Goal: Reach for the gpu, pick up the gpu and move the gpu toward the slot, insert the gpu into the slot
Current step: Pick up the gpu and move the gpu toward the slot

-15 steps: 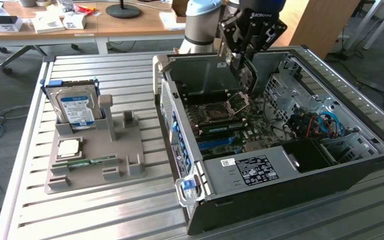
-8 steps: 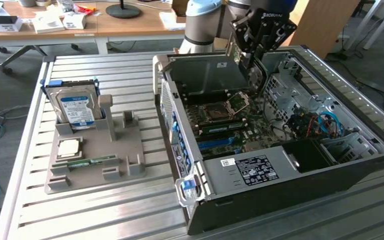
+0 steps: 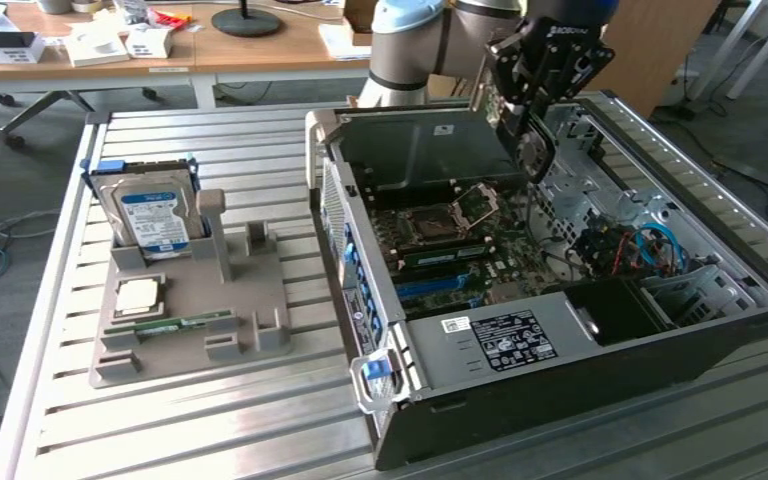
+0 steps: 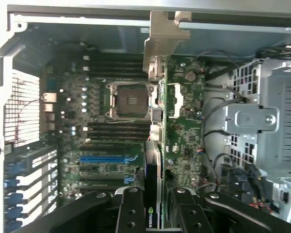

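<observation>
My gripper (image 3: pixel 531 120) hangs over the open computer case (image 3: pixel 357 250), shut on the gpu (image 3: pixel 536 152). The card hangs down from the fingers, its black end lowest, above the back part of the motherboard. The wrist view looks along the gpu (image 4: pixel 153 189), which is seen edge-on between the two black fingers (image 4: pixel 131 213), with its silver bracket (image 4: pixel 161 34) at the far end. The blue slot (image 4: pixel 104 158) lies on the motherboard beside the card, near the CPU socket (image 4: pixel 128 99). In the exterior view the blue slot (image 3: pixel 431 290) sits well below the card.
On the table at the exterior view's left, a grey fixture (image 3: pixel 244 300) holds a hard drive (image 3: pixel 155 215), a CPU chip (image 3: pixel 137 295) and a memory stick (image 3: pixel 184 323). Inside the case are the drive cage (image 4: pixel 262 126), blue cables (image 3: pixel 651 245) and the power supply (image 3: pixel 518 340).
</observation>
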